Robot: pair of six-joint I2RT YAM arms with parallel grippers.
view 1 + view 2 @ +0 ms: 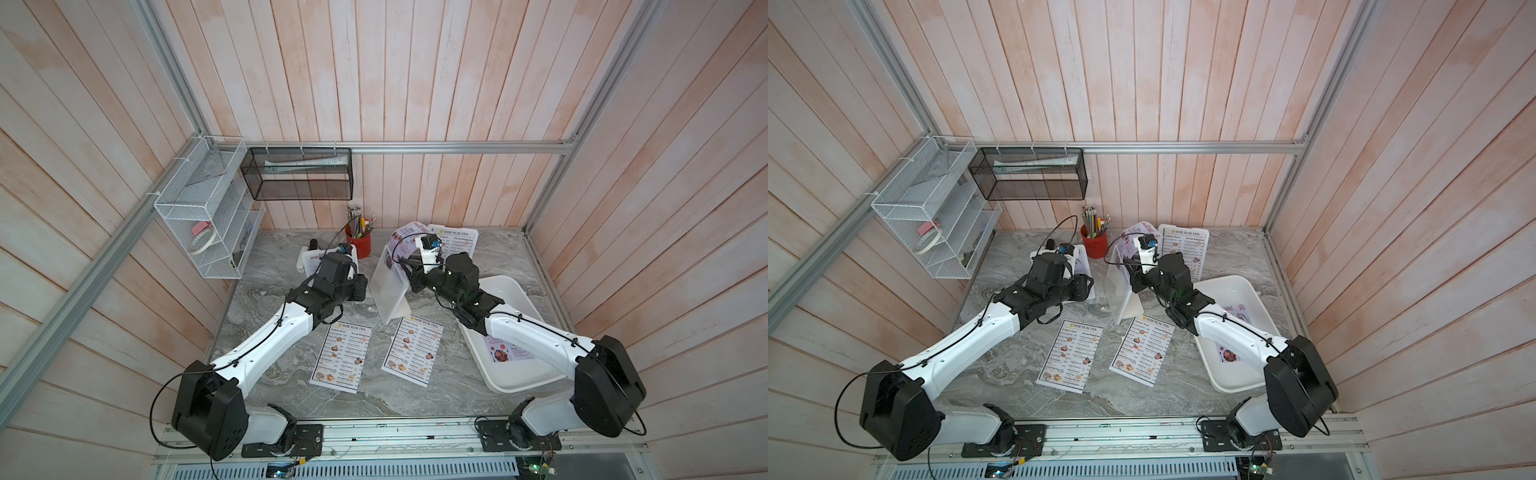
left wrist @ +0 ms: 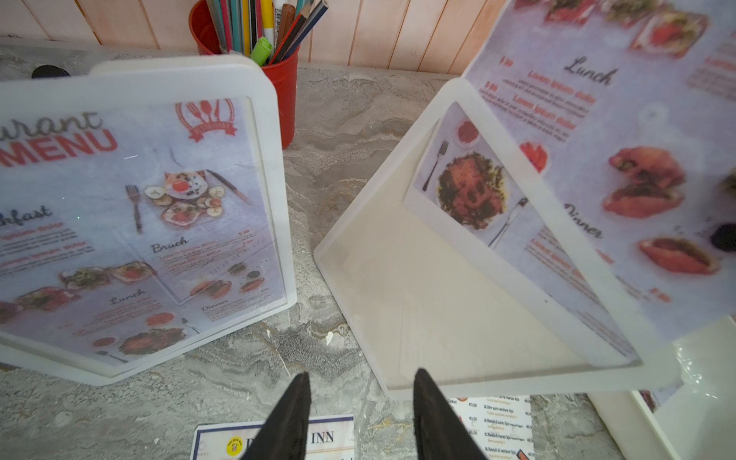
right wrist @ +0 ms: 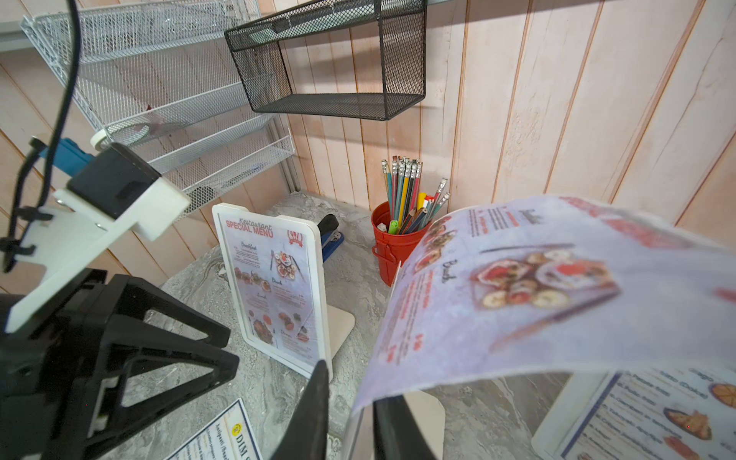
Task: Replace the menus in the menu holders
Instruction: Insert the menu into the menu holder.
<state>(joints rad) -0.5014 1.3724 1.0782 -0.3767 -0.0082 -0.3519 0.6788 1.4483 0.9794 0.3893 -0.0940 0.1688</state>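
1. Nearest to its wrist cam is the left tool (image 2: pixel 363 372): two dark fingers moderately apart, nothing betw. them. It hovers over the table (image 2: pixel 338 179), on robot's side of the red cup (image 2: pixel 284 99).
2. On the right tool (image 3: pixel 350 388) the fingers leave a narrow gap. Edge of the lilac sheet (image 3: pixel 517 298) lies in this gap; if a finger presses the paper, I cannot tell.
3. This lilac sheet sticks partly out from top of the middle holder (image 2: pixel 418 298) and curls over. Holder stands just beside the cup on right-arm side, slanted back stand toward robot base.
4. The left holder (image 2: pixel 269 159) stands near the cup on the opposite side, w/ a SPECIAL MENU sheet (image 2: pixel 139 219) fully inside.
5. The third holder (image 3: pixel 553 422) is further from the cup on right-arm side, past the middle holder; a DIM SUM INN sheet (image 1: pixel 455 245) is inside.
6. One flat DIM SUM INN sheet (image 1: pixel 340 357) and a second flat sheet (image 1: pixel 413 351) lie side by side on the table, well apart from the cup, toward robot base.
7. The white tray (image 1: pixel 515 291) lies well apart from the cup on right-arm side, under the right arm; a tray sheet (image 1: pixel 505 351), lilac, lies in it.
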